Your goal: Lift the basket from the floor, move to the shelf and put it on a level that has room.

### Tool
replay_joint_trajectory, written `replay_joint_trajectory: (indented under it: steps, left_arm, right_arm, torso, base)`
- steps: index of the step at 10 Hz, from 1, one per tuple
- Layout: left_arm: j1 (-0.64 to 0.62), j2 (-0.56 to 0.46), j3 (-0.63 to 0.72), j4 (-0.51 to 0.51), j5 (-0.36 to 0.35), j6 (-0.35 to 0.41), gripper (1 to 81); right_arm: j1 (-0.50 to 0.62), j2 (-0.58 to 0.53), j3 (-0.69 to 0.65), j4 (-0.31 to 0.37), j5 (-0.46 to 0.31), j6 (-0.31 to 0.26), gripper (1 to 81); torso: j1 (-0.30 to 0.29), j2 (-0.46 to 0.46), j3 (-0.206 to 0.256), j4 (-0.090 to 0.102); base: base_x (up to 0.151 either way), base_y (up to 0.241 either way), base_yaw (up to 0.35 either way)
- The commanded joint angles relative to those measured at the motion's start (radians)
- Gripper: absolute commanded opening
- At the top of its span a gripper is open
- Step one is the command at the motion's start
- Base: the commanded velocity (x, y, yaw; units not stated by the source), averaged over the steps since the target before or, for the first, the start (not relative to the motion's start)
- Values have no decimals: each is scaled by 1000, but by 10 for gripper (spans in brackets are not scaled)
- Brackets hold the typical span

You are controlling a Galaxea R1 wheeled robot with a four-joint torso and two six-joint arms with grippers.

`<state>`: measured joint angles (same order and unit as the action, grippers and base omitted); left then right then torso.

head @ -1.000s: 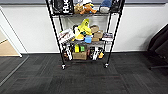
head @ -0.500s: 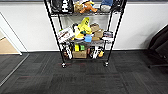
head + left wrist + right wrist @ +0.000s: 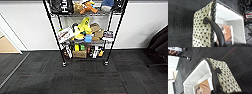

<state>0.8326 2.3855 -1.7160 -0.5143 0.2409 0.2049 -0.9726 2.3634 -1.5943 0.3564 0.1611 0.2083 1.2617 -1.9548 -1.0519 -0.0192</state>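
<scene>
**One basket off the carpet, one crowded rack ahead**

One basket (image 3: pixel 201 31) shows in both wrist views: cream wicker with dark checkered gaps, a dark braided rim and a pale cloth lining. It hangs above the floor (image 3: pixel 82 80), the dark grey carpet showing beneath and beside it. Two black loop handles can be counted, one per short end: the left wrist view shows one handle (image 3: pixel 216 31) rising from its hole in the weave, and the right wrist view shows the other handle (image 3: pixel 214 79) doing the same. Each loop runs toward the camera's edge, where the hands would be; whether either hand is open or clamped on its loop cannot be told. Inside the basket lies one flat item, a brown printed card (image 3: pixel 203 87), resting against the lining.

In the head view, one shelf (image 3: pixel 86 32) stands against a white wall (image 3: pixel 30 25), a black wire rack on small wheels. Three tiers can be made out, all loaded. The upper one carries a black bag (image 3: pixel 61 6) and an orange soft toy (image 3: pixel 87 6). The middle one holds a yellow toy (image 3: pixel 83 26), a blue cup (image 3: pixel 88 38) and several boxes. The lowest holds a cardboard box (image 3: pixel 80 53) among small packages. A dark chair (image 3: pixel 158 45) sits at the right edge. Open carpet lies between the camera and the rack.
</scene>
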Motion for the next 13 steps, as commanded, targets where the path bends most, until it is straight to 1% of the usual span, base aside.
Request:
replay_joint_trajectory:
  steps: [1,2,3,4,5,6,7,8,9,11,13]
  left_arm:
    - [-157,17,-45,-30,20,-55,10]
    - [-167,41,-68,-27,18,-71,10]
    - [-172,79,-142,-32,32,-71,10]
    - [-177,91,-169,-33,34,-71,10]
    - [-184,77,-152,-44,44,-71,10]
    - [-194,43,-99,-49,44,-71,10]
    - [-207,-14,-14,-50,41,-71,10]
    - [-220,-81,79,-50,32,-71,10]
    - [-235,-123,130,-52,31,-71,10]
    - [-246,-178,217,-52,28,-71,10]
    - [-246,-214,266,-52,28,-71,10]
  right_arm:
    - [171,-13,-36,39,-48,28,10]
    - [183,3,-50,41,-51,33,10]
    - [192,21,-71,41,-60,33,10]
    - [200,23,-73,46,-64,34,10]
    - [206,16,-61,49,-64,37,10]
    - [211,4,-38,49,-63,39,10]
    - [211,-16,-7,49,-58,39,10]
    - [212,-42,28,47,-51,39,10]
    - [214,-60,53,47,-48,39,10]
    - [215,-97,106,46,-44,39,10]
    - [212,-138,152,46,-31,39,10]
  torso:
    - [-63,97,0,0]
    - [-84,131,0,0]
    - [-106,166,0,0]
    - [-128,200,0,0]
    - [-150,235,0,0]
    - [-171,269,50,0]
    - [-192,301,73,0]
    - [-330,519,222,0]
    - [-220,348,92,0]
    - [-264,416,129,0]
    - [-309,485,166,0]
  base:
    - [0,0,0]
    - [0,0,0]
    - [0,0,0]
    - [0,0,0]
    - [0,0,0]
    - [0,0,0]
    - [0,0,0]
    - [0,0,0]
    - [0,0,0]
    - [0,0,0]
    - [0,0,0]
